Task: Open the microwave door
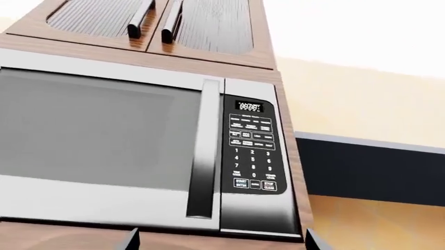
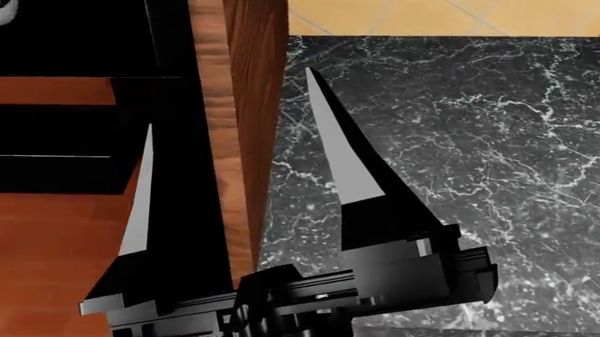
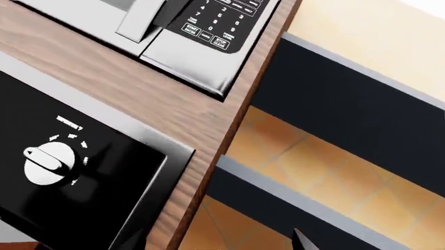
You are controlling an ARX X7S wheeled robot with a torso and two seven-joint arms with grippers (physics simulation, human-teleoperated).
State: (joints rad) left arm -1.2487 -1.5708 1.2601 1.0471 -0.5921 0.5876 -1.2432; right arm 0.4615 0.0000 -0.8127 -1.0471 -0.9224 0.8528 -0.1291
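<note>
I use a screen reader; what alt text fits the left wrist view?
A stainless microwave set in wood cabinetry, door shut, with a vertical handle beside a black keypad. Two cabinet doors with bar pulls sit above it.

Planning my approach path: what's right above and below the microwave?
Above the microwave: a wood cabinet with two handles. Below: a wood strip, then a black panel with a white knob. The microwave's inside is hidden; door shut.

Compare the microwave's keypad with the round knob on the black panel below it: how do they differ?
The keypad is flat, with many small white-labelled buttons; the knob is one raised white dial.
The keypad sits beside the door handle; the knob sits lower, under a wood strip.
Both lie on black panels.
</note>
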